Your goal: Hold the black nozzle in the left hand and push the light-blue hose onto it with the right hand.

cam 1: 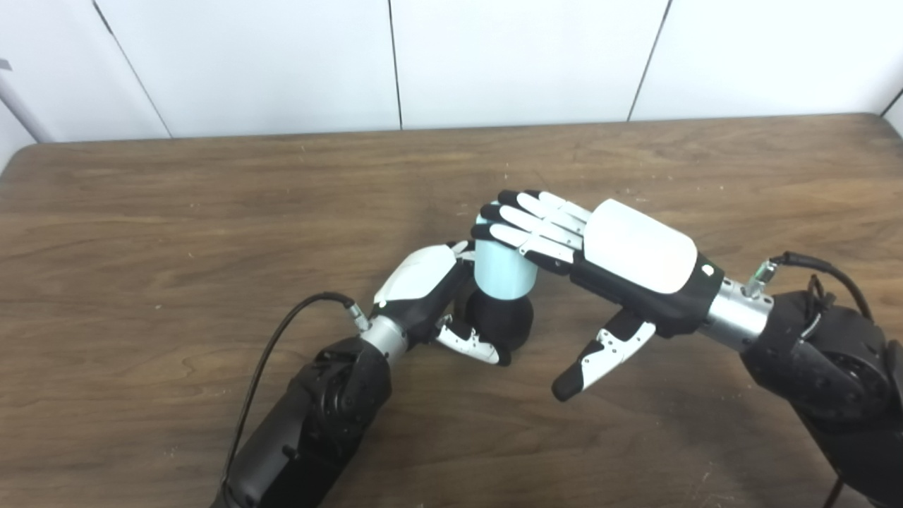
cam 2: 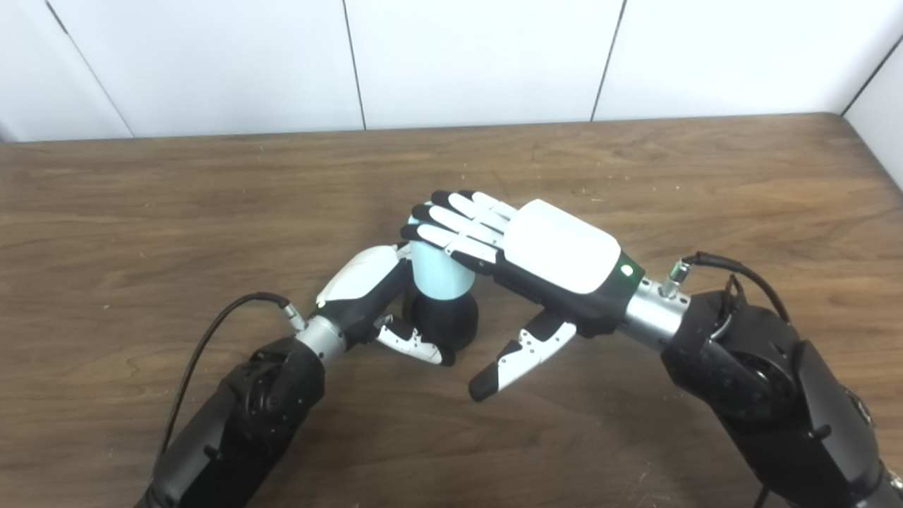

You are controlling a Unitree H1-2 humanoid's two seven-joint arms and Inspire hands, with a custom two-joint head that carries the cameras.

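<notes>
Left eye view showing a brown wooden table (cam 1: 176,226), white wall panels (cam 1: 522,63) rising behind its far edge. Near the table's middle, sitting upright: black nozzle (cam 1: 502,321), rounded, with light-blue hose (cam 1: 502,271) standing on top of it as a short pale cylinder, the two touching, the joint itself half hidden. Left hand (cam 1: 430,296) wrapping the nozzle from the left side, thumb (cam 1: 471,344) curling across its front low down, remaining fingers passing behind and out of sight; clasping the nozzle, holding it in place. Right hand (cam 1: 600,261) reaching in from the right, palm down, fingers (cam 1: 525,224) lying straight and flat over the hose's top end, covering that end entirely; thumb (cam 1: 600,356) hanging down and forward, well clear of hose and nozzle, touching nothing. Spread wide, then, pressing rather than grasping. Black cable (cam 1: 282,339) looping off the left wrist over the tabletop; another cable (cam 1: 822,271) arching off the right wrist. Pale specks scattering across the wood beyond the hands. Right eye view repeating the same arrangement, nothing else lying near the hands.
</notes>
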